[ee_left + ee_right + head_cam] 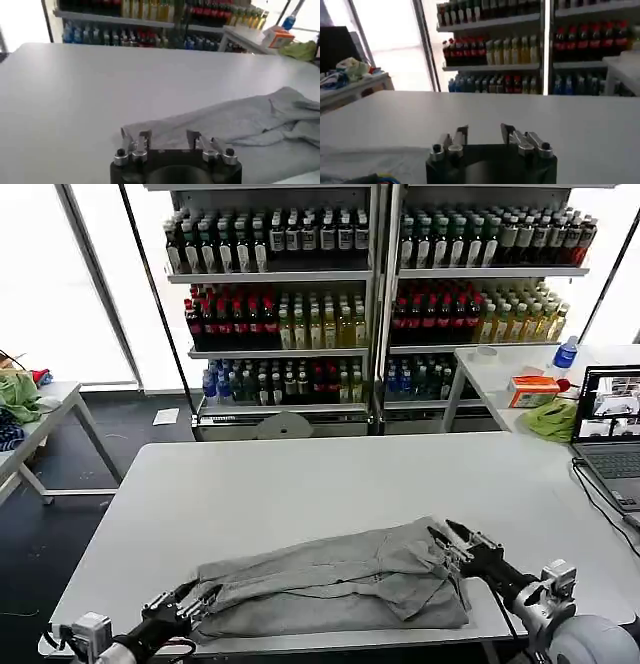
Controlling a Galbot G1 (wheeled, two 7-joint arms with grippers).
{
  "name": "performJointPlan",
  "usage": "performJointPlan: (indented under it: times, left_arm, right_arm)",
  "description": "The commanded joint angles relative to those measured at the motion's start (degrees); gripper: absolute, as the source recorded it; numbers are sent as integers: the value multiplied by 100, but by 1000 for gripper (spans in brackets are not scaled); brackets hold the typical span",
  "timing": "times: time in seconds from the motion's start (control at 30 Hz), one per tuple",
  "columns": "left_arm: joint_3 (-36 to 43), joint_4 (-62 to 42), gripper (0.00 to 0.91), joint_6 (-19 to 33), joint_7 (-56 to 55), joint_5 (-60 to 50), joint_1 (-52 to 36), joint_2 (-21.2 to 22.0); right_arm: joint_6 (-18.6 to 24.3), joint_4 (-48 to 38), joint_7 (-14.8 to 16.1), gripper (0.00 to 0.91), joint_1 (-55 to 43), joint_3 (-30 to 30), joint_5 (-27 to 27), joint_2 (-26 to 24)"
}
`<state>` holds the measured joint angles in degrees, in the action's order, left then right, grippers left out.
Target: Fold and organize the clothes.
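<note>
**Two grippers at the ends of a folded shirt**

The left gripper [190, 602] sits low at the near left corner of the table [300, 474]. Its fingers are spread apart and hold nothing. The tips are right at the left end of the shirt [335, 582], and I cannot tell if they touch it.

The right gripper [452, 537] is at the far right corner of the shirt. Its fingers are spread too, with nothing between them. It is just beside the cloth edge.

The grey shirt lies in a long, wrinkly bundle near the front edge of the white table, between the two grippers. It looks folded over on itself. No print shows on top.

I think the robot is in the middle of folding. Next, the left gripper probably needs to pinch its end of the shirt, while the right gripper moves away open.

Behind the table stand shelves [370, 294] full of bottles.
</note>
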<state>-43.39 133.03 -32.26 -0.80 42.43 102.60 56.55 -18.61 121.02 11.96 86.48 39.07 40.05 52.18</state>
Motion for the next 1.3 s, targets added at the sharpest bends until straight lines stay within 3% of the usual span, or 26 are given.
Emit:
performJointPlan:
  times: [0.03, 0.13, 0.27, 0.53, 0.73, 1.0, 1.07, 1.13, 1.2, 1.23, 1.27, 1.3]
  left_arm:
    - [-515, 226, 907, 366, -206, -222, 130, 453]
    - [-262, 194, 907, 758, -453, -359, 223, 904]
    - [44, 26, 907, 1185, -577, -517, 320, 1416]
    - [1236, -610, 907, 1844, -831, -1704, 84, 1974]
    - [1660, -794, 907, 1873, -841, -1866, 9, 1989]
    - [1651, -1224, 907, 1917, -813, -1780, -250, 1848]
    - [1627, -1309, 816, 1921, -797, -1776, -285, 1804]
    - [1583, -1395, 796, 1924, -787, -1754, -313, 1762]
    - [1574, -1425, 584, 1915, -770, -1746, -312, 1745]
    - [1578, -1439, 524, 1917, -761, -1743, -310, 1742]
    - [1585, -1439, 322, 1917, -762, -1737, -307, 1743]
    - [1588, -1443, 262, 1913, -748, -1732, -299, 1744]
  right_arm:
    - [1923, 196, 41, 907, 148, 361, -518, 231]
    - [2693, 211, 159, 907, 274, 296, -485, 348]
    - [3187, 44, 260, 907, 451, 185, -511, 473]
    - [3241, -275, 124, 907, 435, -27, -573, 571]
    - [3208, -369, 70, 907, 395, -15, -520, 540]
    - [3147, -312, 82, 907, 460, -5, -179, 564]
    - [3148, -310, 86, 907, 459, -1, -156, 563]
    - [3142, -300, 93, 907, 465, 13, -63, 558]
    - [3141, -289, 99, 907, 472, 28, -24, 558]
    - [3141, -292, 103, 907, 471, 30, -25, 559]
    - [3141, -288, 100, 907, 471, 32, -24, 559]
    - [3140, -280, 99, 907, 470, 38, -21, 559]
